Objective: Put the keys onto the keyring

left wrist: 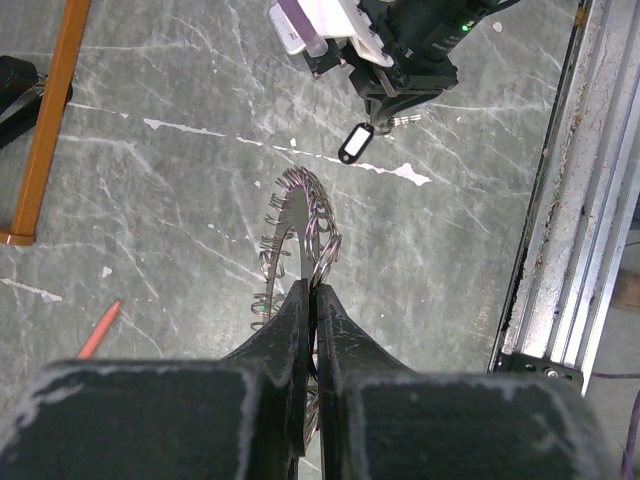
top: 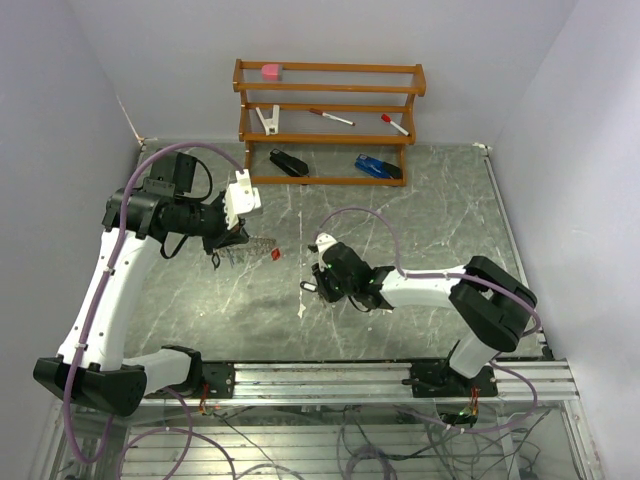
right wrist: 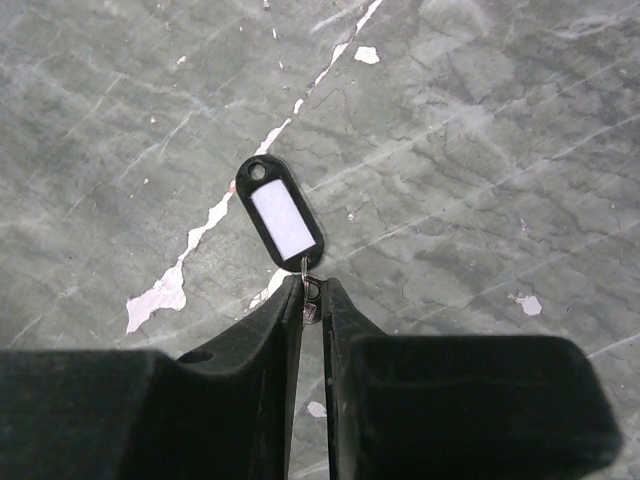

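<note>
My left gripper (top: pixel 240 238) (left wrist: pixel 314 290) is shut on the keyring (top: pixel 256 245) (left wrist: pixel 300 215). This thin silver hoop, fringed with small metal loops, sticks out past the fingertips above the table. To its right, my right gripper (top: pixel 311 287) (right wrist: pixel 311 292) is closing on a tiny silver ring (right wrist: pixel 313 300). That ring's black tag with a white label (right wrist: pixel 283 215) (left wrist: pixel 354 142) hangs beyond the tips, just over the marble. A small red-tagged key (top: pixel 276 254) lies on the table between the two grippers.
A wooden shelf (top: pixel 330 120) at the back holds a pink item, red pens, and black and blue objects; one of its legs (left wrist: pixel 50 120) is near the left gripper. An aluminium rail (top: pixel 400 375) (left wrist: pixel 570 200) runs along the near edge.
</note>
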Action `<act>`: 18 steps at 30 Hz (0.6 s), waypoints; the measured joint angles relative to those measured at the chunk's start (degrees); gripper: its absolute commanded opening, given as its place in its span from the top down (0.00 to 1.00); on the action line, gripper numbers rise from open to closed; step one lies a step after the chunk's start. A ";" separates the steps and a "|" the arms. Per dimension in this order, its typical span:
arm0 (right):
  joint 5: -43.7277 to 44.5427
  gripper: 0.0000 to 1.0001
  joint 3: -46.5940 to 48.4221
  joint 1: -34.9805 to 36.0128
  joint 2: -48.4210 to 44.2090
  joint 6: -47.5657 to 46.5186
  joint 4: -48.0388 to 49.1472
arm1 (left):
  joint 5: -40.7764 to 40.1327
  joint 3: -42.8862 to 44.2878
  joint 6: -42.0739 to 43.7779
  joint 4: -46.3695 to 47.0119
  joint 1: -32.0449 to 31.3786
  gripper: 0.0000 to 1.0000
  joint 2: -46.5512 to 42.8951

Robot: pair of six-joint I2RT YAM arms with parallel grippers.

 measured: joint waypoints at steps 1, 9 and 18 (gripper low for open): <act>0.00 0.87 -0.02 -0.07 0.13 -0.04 0.11 | -0.02 0.00 0.11 0.00 0.00 0.93 0.00; 0.02 1.00 -0.09 -0.44 0.44 -0.35 0.85 | -0.02 0.02 0.28 -0.11 0.00 0.93 0.02; 1.07 1.00 -1.92 -0.59 -3.30 -0.63 0.96 | -0.35 0.74 0.26 -0.11 0.00 0.93 0.13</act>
